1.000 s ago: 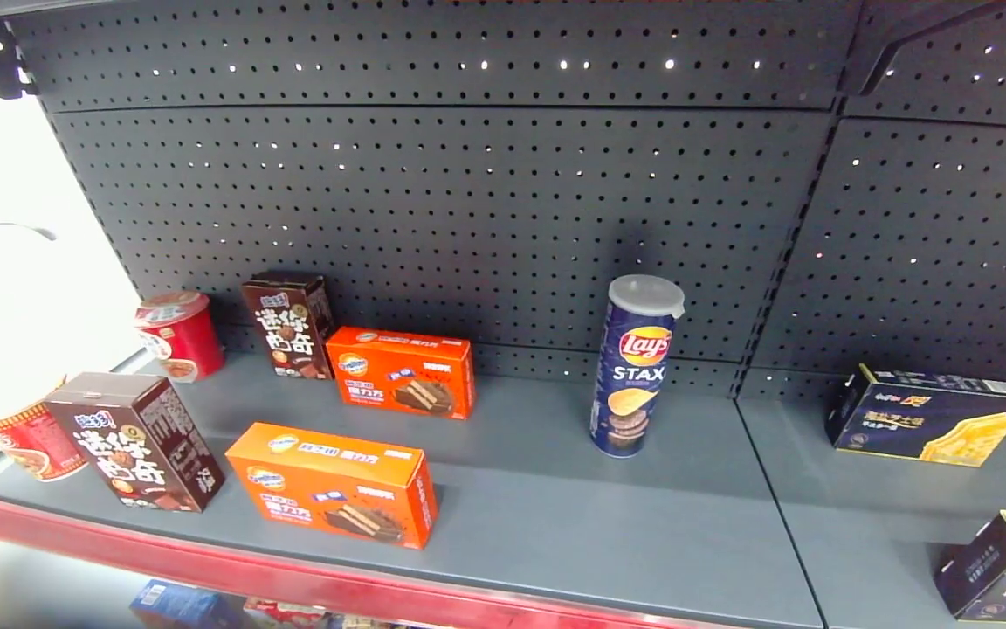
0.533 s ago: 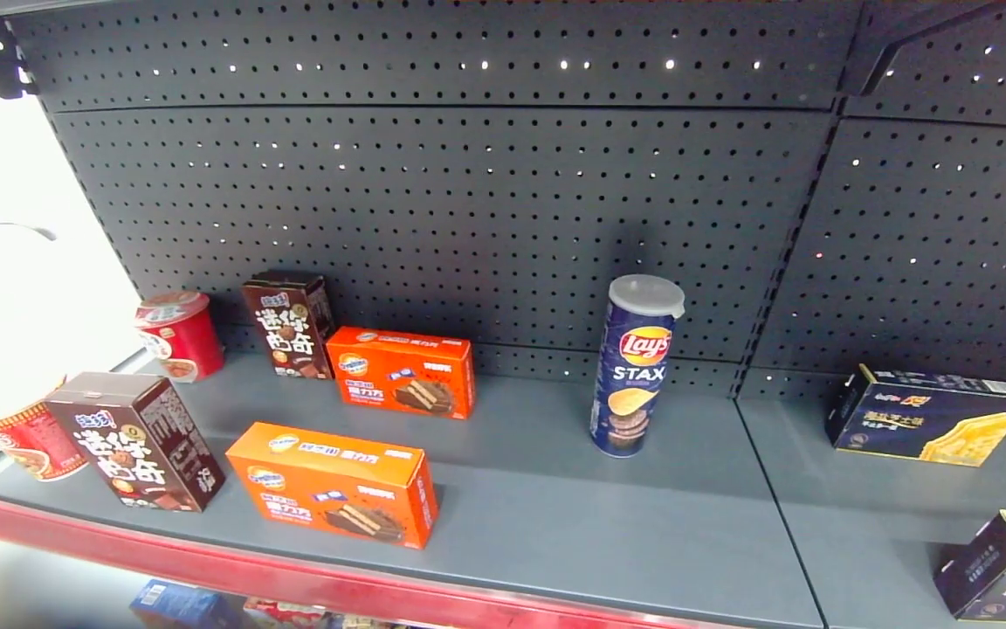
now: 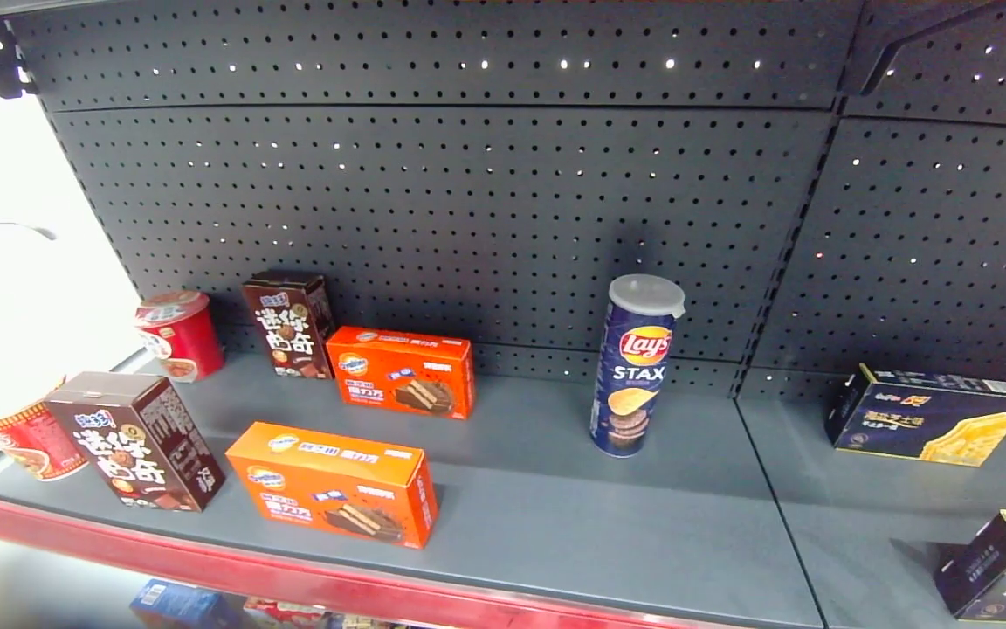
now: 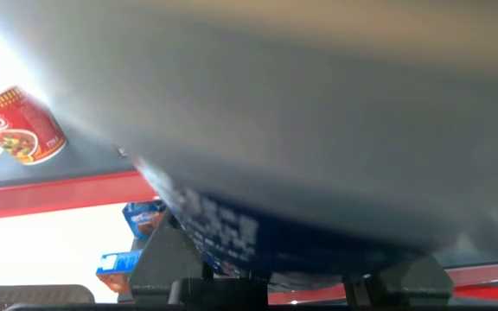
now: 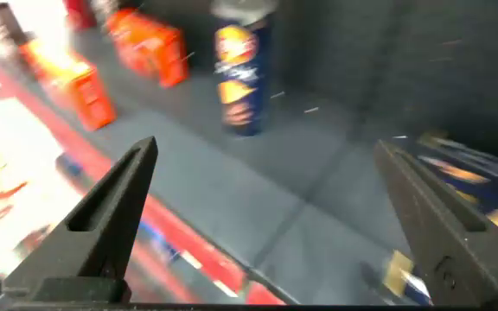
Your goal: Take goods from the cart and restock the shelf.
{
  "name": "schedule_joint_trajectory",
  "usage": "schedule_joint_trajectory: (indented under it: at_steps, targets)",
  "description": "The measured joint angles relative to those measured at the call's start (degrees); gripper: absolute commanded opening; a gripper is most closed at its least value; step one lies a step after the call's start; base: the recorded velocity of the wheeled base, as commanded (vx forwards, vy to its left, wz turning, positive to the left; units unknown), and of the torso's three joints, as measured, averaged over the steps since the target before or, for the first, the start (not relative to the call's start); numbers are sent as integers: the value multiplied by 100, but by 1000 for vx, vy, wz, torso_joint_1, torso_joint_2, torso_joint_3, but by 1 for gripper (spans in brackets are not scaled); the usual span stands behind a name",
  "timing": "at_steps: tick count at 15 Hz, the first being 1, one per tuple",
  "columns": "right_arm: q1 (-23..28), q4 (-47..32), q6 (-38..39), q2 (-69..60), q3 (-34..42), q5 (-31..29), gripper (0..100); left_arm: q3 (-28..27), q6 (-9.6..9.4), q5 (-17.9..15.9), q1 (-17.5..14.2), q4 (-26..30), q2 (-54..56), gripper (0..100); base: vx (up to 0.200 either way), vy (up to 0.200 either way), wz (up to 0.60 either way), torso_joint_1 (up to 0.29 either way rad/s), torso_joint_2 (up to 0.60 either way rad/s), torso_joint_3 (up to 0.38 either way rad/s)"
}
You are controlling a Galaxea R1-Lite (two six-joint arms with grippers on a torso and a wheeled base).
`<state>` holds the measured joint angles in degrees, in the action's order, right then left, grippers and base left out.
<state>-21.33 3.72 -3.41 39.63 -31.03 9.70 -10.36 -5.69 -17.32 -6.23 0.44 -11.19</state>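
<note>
Left gripper (image 4: 284,278) first: it is clamped on a dark-blue pack (image 4: 223,233) with white print. The pack sits so close to the lens that it is a blur, so I cannot tell which way its long axis runs. Ahead of it runs the red front lip (image 4: 54,192) of the shelf (image 3: 555,524), and a red noodle cup (image 4: 20,125) leans near the shelf's left end. Now the right gripper (image 5: 266,145): fingers spread wide with nothing between them, pointed at the shelf from out in front of that lip. Here's the relation that counts. The chip can (image 3: 636,367) stands upright, long axis vertical, back by the pegboard wall. Bare grey board lies in front of it and between it and the two orange boxes (image 3: 337,485) off to its left. The dark boxes (image 3: 926,415) lie well apart from it on the right-hand section. The load is on the left side and the open stretch is left of the can, so the left arm looks the better placed to set the pack down there. The wrist seems about level with the lip, so I judge the pack must clear that edge first and then go in toward the wall.
</note>
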Motion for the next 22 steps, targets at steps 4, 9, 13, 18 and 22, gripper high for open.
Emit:
schedule_joint_trajectory:
  at_steps: [4,9,13,18,22]
  targets:
    - [-534,104,-68,1296,-539,749,100,-7,-2,-22,6,0,0,0,0,0,0,0,0,0]
    - [-503,1237,-438,2993,-1221,1252,100,41,1,-24,11,0,6,0,0,0,0,0,0,0]
    - [85,2116,-906,4120,-1330,2384,100,-13,4,-44,15,0,4,0,0,0,0,0,0,0]
    - [389,2633,-928,4915,-1401,2960,100,-35,4,-62,33,0,1,0,0,0,0,0,0,0]
    - [505,2857,-923,5425,-1624,3494,100,-35,28,-96,33,0,4,0,0,0,0,0,0,0]
